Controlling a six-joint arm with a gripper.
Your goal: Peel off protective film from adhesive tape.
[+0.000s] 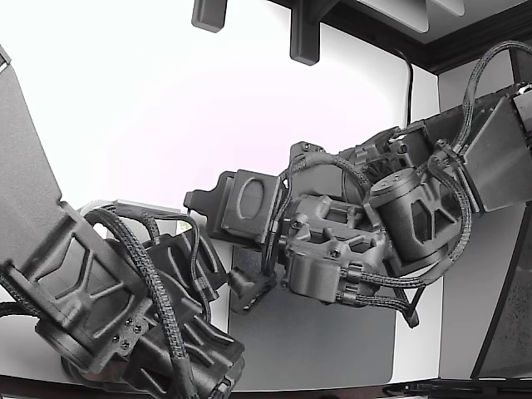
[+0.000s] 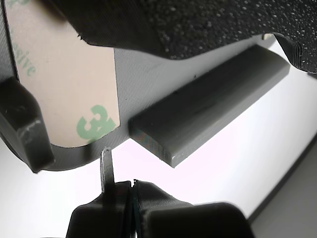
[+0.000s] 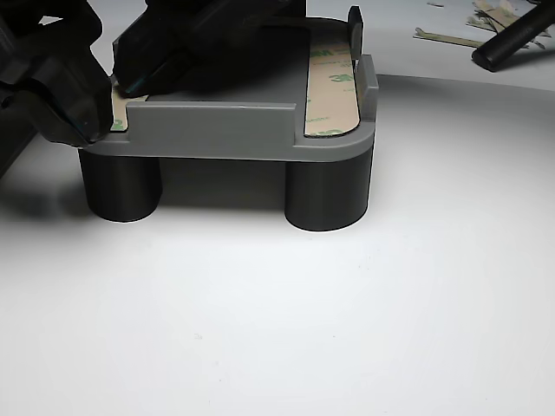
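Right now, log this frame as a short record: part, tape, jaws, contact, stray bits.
part: grey plastic fixture on two dark cylindrical legs
tape: beige film-covered adhesive strip with green print, lying flat on the fixture; a second strip on its other side
gripper: jaws look shut, thin tip beside the strip's edge
contact: cannot tell if film is pinched
stray bits: peeled film scraps on white table

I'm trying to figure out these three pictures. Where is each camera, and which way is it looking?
Exterior view: off the arms and up high, looking down at two dark arms over a white table.
Wrist view: rides the wrist, looking past the gripper at the grey part and its tape film.
Other view: low near the table, looking sideways at the grey part on two round legs; a dark arm covers its top.
Wrist and other views both show the film.
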